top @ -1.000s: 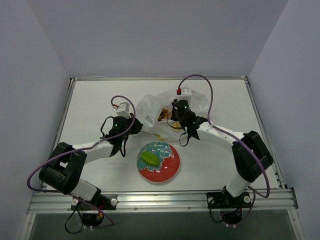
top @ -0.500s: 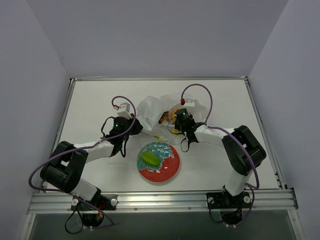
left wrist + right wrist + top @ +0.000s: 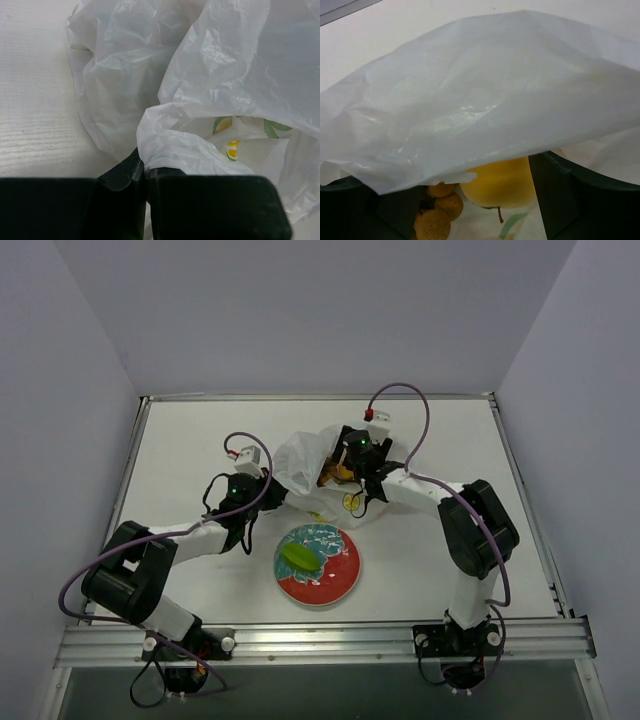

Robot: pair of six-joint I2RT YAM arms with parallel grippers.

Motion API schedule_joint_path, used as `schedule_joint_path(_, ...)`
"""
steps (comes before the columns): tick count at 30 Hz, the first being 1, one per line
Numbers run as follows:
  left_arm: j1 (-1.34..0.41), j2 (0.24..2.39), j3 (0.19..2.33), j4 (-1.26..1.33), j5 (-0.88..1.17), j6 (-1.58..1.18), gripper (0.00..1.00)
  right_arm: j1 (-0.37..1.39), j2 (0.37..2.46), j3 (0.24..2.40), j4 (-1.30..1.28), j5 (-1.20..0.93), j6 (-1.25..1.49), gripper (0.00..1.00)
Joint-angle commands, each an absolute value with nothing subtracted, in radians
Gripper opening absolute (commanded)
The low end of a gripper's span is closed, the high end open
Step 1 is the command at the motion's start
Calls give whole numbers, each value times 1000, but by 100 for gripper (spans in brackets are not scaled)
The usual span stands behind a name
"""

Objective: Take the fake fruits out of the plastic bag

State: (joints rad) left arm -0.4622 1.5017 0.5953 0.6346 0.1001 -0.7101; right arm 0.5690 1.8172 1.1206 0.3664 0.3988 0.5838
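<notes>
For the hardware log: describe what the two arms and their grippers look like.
The left arm and right arm match: white links between bulky black joints, a purple cable looping along each, a small green light at the wrist, and a white block with a red spot. The left gripper and right gripper have dark, blocky fingers.

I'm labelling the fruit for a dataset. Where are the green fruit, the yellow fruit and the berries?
green fruit [image 3: 297, 555], top view, its middle.
yellow fruit [image 3: 499, 184], right wrist view, its front.
berries [image 3: 433, 225], right wrist view, lowest berry.

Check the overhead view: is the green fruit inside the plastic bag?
No, the green fruit lies on the plate, outside the plastic bag.
</notes>
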Motion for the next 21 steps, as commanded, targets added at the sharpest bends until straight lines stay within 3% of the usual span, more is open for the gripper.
schedule_joint_path(1, -454, 1488, 614, 678, 101, -712, 2, 560, 1887, 1173, 357, 456, 647, 76)
schedule_joint_path(21, -454, 1483, 615, 670, 94, -707, 2, 549, 1934, 1207, 252, 397, 618, 94)
